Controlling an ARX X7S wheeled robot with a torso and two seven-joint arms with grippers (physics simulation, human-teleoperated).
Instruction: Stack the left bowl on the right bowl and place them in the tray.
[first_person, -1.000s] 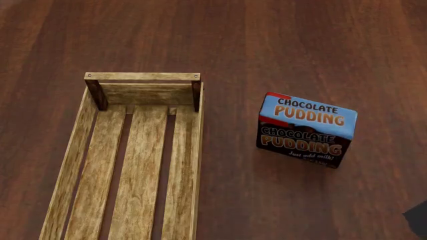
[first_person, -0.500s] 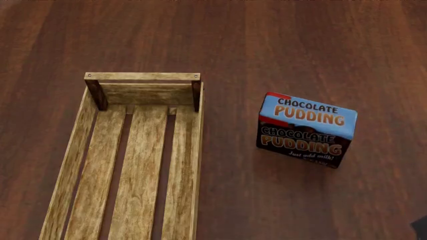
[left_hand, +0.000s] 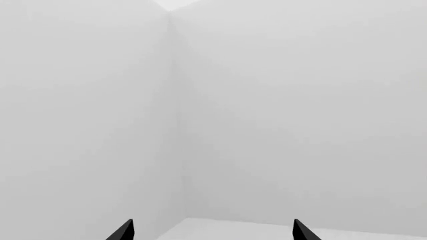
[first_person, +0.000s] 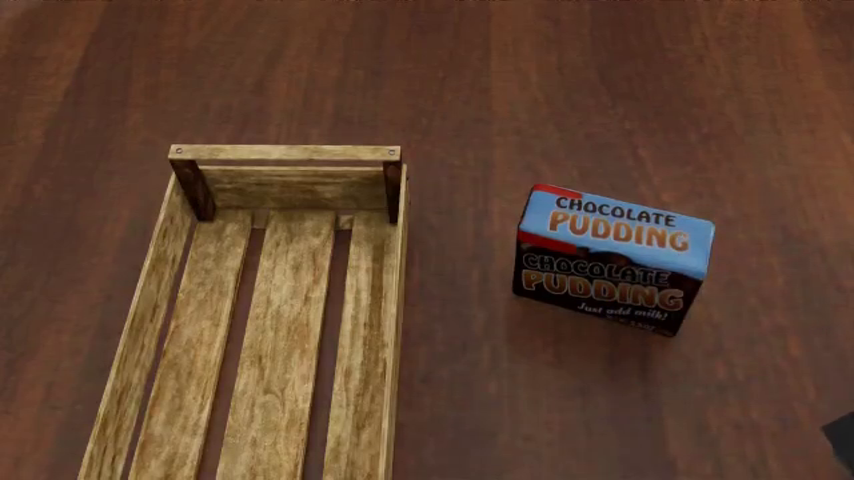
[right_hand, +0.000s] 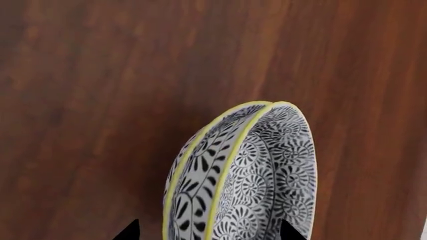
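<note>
Left gripper (left_hand: 212, 234): two matte black fingertips (left_hand: 123, 231), flat, tapering to sharp triangular points; only tips in left wrist view, no screws, cables or markings discernible.

Right gripper (right_hand: 207, 231): two matte black pointed fingertips (right_hand: 128, 231), same triangular form; only tips in right wrist view, surface plain, unmarked.

Dark grey-black body fragment (first_person: 841, 438): small angular patch at lower right edge of head view; which part, cannot tell.
</note>
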